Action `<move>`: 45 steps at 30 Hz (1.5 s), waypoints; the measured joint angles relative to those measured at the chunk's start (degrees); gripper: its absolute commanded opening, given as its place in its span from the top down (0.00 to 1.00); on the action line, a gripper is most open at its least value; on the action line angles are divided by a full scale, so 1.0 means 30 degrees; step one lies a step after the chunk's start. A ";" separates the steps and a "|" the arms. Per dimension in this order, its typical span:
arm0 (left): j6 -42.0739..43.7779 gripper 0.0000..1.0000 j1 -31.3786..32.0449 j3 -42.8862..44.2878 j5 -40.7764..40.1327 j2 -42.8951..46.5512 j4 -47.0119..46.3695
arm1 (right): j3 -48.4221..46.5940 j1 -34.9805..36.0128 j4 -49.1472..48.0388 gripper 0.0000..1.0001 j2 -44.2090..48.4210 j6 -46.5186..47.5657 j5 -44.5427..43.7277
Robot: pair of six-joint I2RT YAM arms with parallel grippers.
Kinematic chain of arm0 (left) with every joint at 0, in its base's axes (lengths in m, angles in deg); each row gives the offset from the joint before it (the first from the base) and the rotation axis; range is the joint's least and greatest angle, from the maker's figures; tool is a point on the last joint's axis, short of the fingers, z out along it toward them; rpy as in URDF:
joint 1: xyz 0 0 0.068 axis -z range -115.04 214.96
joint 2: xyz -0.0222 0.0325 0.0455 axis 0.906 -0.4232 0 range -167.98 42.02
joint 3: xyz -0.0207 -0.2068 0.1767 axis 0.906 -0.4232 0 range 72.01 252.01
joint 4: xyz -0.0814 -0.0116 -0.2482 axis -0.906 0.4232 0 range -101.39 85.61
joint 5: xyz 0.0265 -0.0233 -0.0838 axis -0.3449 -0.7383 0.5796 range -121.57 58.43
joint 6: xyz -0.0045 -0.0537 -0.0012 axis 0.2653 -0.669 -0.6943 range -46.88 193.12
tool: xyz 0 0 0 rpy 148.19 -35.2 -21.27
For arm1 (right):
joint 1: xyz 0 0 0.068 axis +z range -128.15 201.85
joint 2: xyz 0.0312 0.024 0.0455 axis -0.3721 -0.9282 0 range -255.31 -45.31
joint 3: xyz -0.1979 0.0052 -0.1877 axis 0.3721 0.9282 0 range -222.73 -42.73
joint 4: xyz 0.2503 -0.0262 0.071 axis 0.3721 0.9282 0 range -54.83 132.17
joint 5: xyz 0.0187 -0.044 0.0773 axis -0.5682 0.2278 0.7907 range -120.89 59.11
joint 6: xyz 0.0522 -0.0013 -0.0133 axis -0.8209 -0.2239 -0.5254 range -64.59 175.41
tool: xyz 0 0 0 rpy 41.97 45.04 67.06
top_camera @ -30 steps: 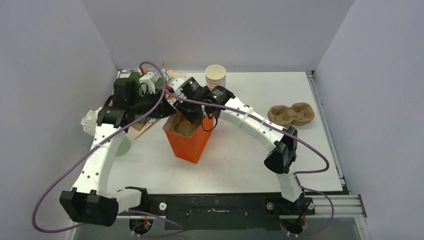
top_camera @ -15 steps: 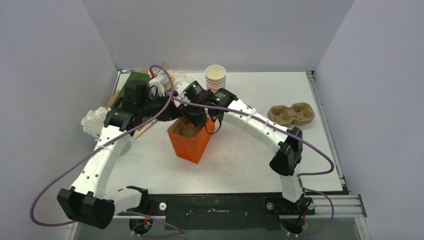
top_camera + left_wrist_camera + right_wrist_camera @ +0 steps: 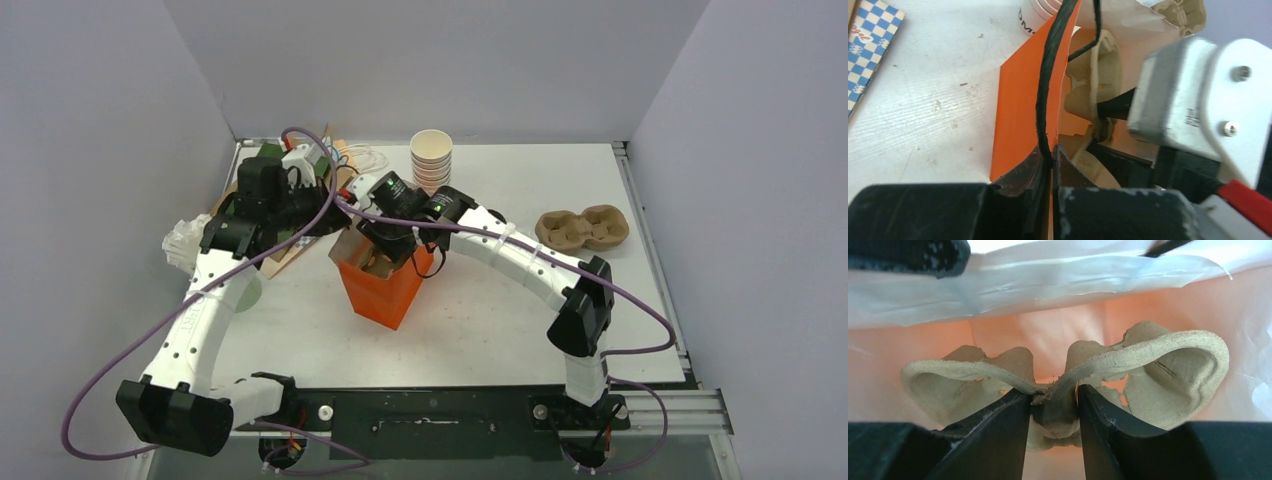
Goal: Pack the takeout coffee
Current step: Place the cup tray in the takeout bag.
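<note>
Nothing legible — only partial letter fragments.

Top view bright, even, soft shadows. Right wrist view: orange bag point(image 3: 1048, 335) interior glows, glare along top; right gripper point(image 3: 1053, 392) soft-focus.

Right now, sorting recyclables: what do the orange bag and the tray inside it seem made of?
The orange bag: likely paper, matte orange outside, pale inside, sharp creases. The tray: looks like moulded pulp, rough beige, fibrous edges.

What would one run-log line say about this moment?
left pincer: shut on bag handle | right pincer: gripping cup carrier inside orange bag | spare carrier: on table, right side
</note>
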 measured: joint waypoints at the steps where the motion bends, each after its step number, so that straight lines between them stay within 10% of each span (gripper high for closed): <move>1: 0.0022 1.00 -0.0153 0.0007 -0.0044 -0.0029 0.0087 | 0.0015 0.0000 0.0000 0.63 0.0036 0.0022 0.0007; 45: 0.0364 1.00 0.0335 0.0015 -0.0532 -0.0109 -0.0437 | -0.0321 0.0022 0.1486 0.75 -0.1275 -0.0583 0.0597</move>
